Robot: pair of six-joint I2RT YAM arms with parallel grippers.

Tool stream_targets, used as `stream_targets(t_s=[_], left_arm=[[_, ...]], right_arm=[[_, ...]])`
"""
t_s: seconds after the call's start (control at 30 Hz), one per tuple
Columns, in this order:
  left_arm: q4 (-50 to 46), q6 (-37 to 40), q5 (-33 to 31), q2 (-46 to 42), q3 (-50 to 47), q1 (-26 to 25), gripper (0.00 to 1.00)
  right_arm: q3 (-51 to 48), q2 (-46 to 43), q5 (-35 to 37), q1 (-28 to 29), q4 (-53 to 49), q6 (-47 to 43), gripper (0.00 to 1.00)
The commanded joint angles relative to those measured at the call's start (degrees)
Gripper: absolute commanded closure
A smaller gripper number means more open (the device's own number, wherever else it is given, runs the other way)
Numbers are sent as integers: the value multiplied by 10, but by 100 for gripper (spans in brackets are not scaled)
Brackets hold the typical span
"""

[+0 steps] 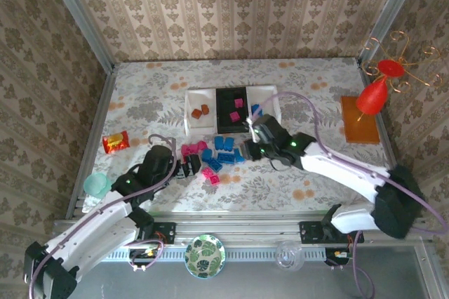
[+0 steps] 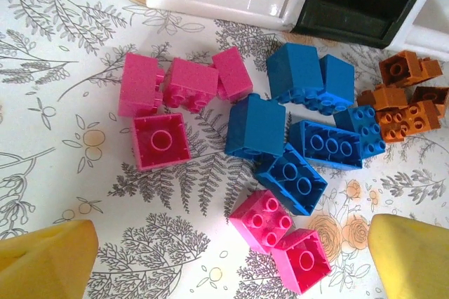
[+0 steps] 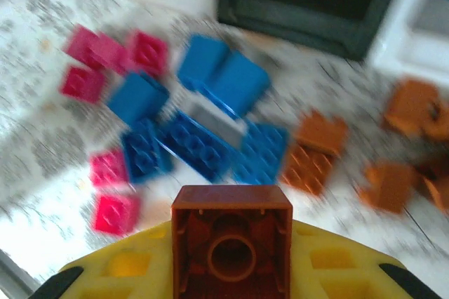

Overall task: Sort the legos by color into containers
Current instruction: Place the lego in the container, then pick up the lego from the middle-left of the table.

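The right claw (image 1: 252, 146) grips a brown brick (image 3: 231, 239) near frame centre, probably bound for the white tray (image 1: 187, 111) holding brown ones; the left claw (image 1: 189, 166) hangs wide open above loose legos (image 2: 295, 151)

Nothing legible; print on the snack packet (image 1: 116, 142) is unreadable.

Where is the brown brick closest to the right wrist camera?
Right wrist view, bottom centre: the brown brick is clamped in the right gripper, hollow side toward the camera, with the blue bricks just beyond it and the black tray farther back.
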Motion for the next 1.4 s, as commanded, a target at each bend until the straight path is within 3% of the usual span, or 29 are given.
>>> stream_targets(t_s=[0.0, 0.17, 0.37, 0.53, 0.6, 0.7, 0.77, 0.93, 1.13, 1.27, 1.37], left_arm=[[-35, -15, -21, -22, -3, 5, 0], [-68, -15, -18, -47, -6, 7, 0], [-70, -17, -3, -53, -7, 9, 0], [-68, -14, 1, -41, -5, 9, 0], [-65, -12, 3, -32, -4, 9, 0], [-47, -3, 15, -14, -5, 9, 0], [-32, 4, 24, -2, -5, 9, 6], [-12, 19, 35, 49, 4, -6, 30], [62, 18, 12, 150, 10, -91, 31], [75, 39, -8, 233, 47, -133, 22], [72, 45, -25, 276, 73, -160, 23]], right_arm=[[93, 105, -24, 13, 46, 5, 71], [282, 279, -8, 11, 21, 6, 71], [542, 478, 57, -3, -92, 18, 70], [648, 552, 61, -19, -139, 35, 66], [670, 561, 57, -20, -145, 32, 59], [688, 558, 54, -20, -153, 23, 37], [675, 540, 59, -20, -148, 20, 29], [539, 440, 60, -18, -70, 22, 25], [319, 304, 61, -20, 41, 47, 24], [201, 234, 68, -22, 84, 58, 24], [128, 188, 80, -24, 99, 66, 24]])
